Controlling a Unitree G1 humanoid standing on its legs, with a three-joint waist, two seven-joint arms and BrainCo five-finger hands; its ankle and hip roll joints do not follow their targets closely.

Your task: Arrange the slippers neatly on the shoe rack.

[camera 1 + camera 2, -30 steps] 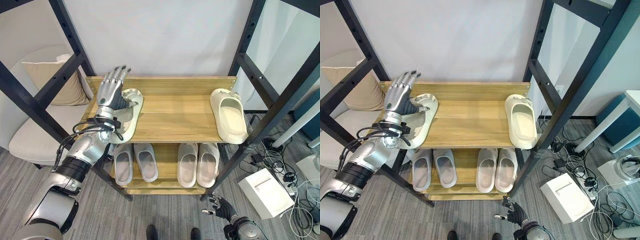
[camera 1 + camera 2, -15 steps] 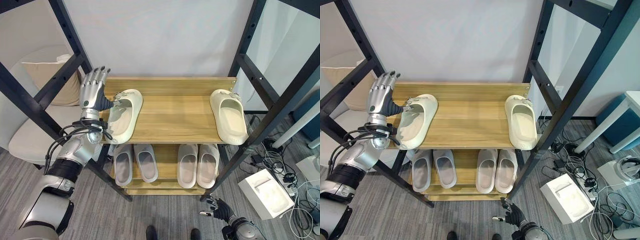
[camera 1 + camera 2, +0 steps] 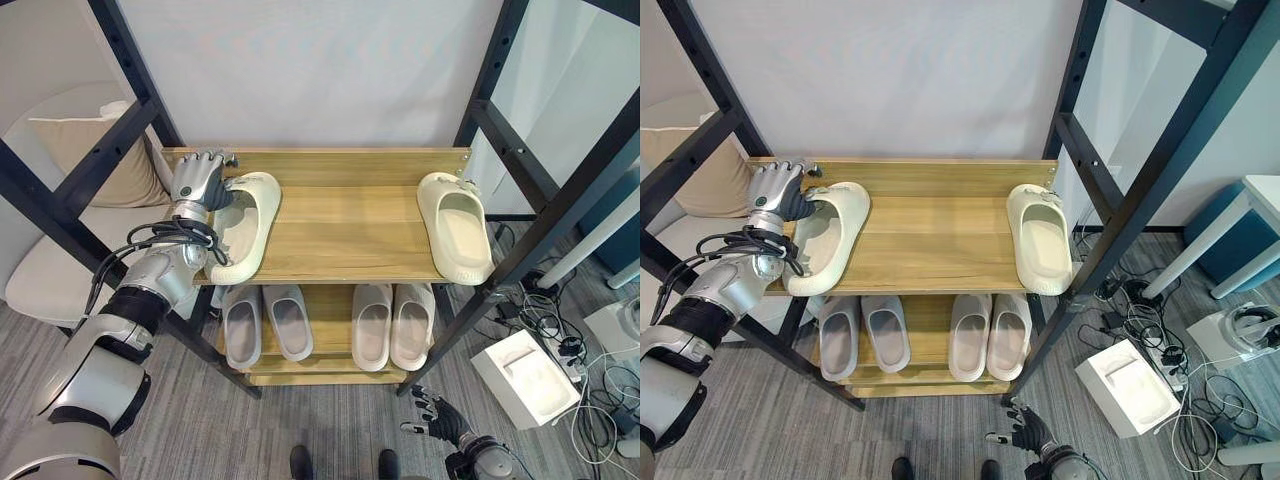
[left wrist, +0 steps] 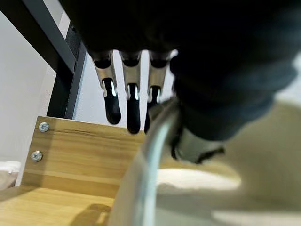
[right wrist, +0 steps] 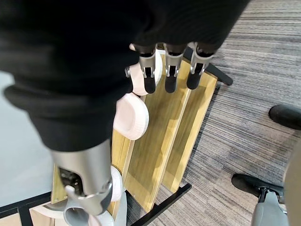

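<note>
Left hand [image 3: 197, 180] curled over the toe of the cream slipper [image 3: 243, 228] at the shelf's [image 3: 340, 235] left edge, mate slipper [image 3: 455, 226] at far right, right hand [image 3: 438, 416] loosely spread, lower right.

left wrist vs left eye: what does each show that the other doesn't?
Left wrist alone gives the close look: the left robot hand with fingers curled over the rim of the cream slipper.

Left eye alone gives the layout: a second cream slipper at the top shelf's right end, two grey pairs on the lower shelf, the right robot hand at the lower right, and a cushion behind the rack.

Both show the left slipper on the wooden top shelf.
</note>
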